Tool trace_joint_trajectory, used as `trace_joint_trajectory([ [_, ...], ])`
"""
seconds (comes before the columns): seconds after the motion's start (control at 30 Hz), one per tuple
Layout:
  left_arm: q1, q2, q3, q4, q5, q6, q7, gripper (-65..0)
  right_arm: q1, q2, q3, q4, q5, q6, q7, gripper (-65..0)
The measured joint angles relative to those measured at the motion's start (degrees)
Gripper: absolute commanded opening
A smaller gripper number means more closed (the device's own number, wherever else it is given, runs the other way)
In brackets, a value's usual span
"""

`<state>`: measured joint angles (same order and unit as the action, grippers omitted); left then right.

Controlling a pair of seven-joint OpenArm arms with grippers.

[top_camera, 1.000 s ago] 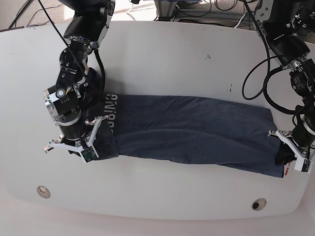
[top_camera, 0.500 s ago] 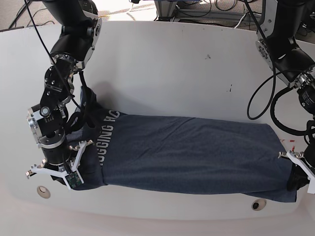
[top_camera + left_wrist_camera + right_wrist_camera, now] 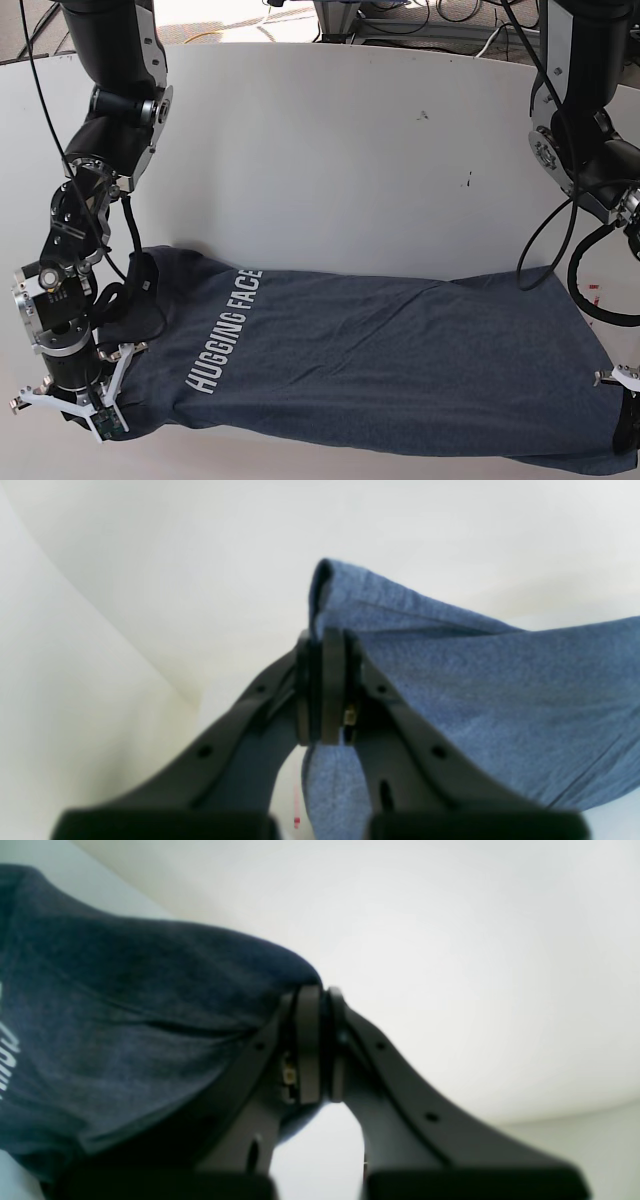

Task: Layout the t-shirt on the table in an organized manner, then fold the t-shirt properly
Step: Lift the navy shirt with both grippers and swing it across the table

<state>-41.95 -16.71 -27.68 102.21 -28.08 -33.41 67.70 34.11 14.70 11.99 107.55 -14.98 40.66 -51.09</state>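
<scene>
The t-shirt (image 3: 380,370) is held up off the tabletop (image 3: 330,150), stretched between the two hands, white lettering (it reads "HUGGING FACE") facing up toward the end nearest the right hand. The right hand (image 3: 316,1040) is clenched on a bunched dark edge of the cloth at that end. At the opposite end, the left hand (image 3: 327,685) is clamped on a raised fold of the fabric.
</scene>
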Motion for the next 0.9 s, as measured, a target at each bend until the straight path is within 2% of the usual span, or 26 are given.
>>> trace_joint_trajectory([
  [0.2,-3.9,0.1,0.1,0.0,-0.2,0.0,0.1,-64.6,6.2,1.7,0.0,-4.4,0.0,-0.1,0.0,-64.8],
  [0.33,-6.9,0.2,1.0,0.0,-0.1,0.0,2.4,-64.6,9.8,2.4,0.0,-6.9,-0.1,-0.1,0.5,-64.8],
  [0.43,-8.8,1.4,1.0,0.0,-0.3,0.0,2.5,-64.6,11.1,2.8,0.0,-7.8,-0.1,-0.1,0.5,-64.8],
  [0.6,-9.2,2.1,1.8,0.1,-0.3,0.0,2.6,-64.6,11.4,3.7,-2.6,-7.9,-1.4,-0.1,-0.2,-64.8],
  [0.77,-8.9,2.1,2.6,0.1,-0.3,0.0,3.0,-64.6,10.2,3.2,-3.4,-6.1,-0.3,-0.1,-0.5,-64.8],
  [0.9,-7.8,1.9,2.1,0.3,-2.3,0.0,6.0,-64.6,7.4,3.1,-3.5,-2.3,0.1,-0.1,-5.1,-64.8],
])
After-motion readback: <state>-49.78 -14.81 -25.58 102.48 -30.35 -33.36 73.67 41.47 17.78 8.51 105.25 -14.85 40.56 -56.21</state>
